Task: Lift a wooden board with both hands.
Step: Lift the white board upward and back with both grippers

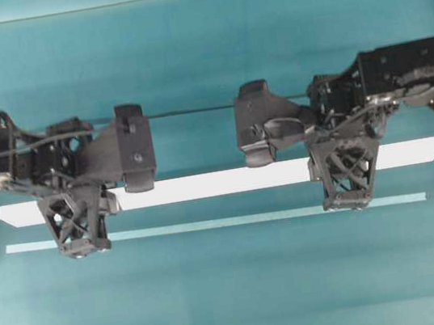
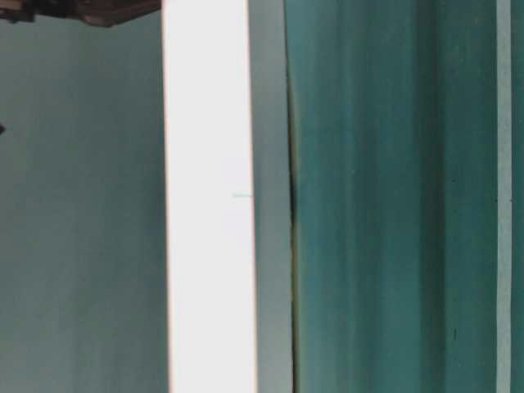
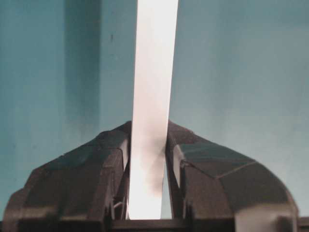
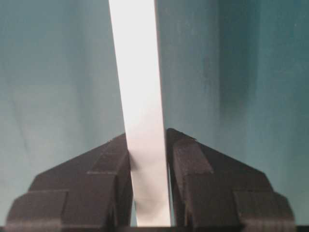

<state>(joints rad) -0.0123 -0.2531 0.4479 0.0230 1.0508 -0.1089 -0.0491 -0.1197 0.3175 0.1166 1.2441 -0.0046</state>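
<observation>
L fingers and R fingers both clamped on wooden board, one per end; board runs parallel w/ teal tape strip on counter.

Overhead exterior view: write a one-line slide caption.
Both end effectors, left and right, grip the white wooden board near its ends above the teal table.

my left hand and right hand clamping the wooden board, board barring passage between them, teal desk lying bare around, tape strip lying flat
</observation>
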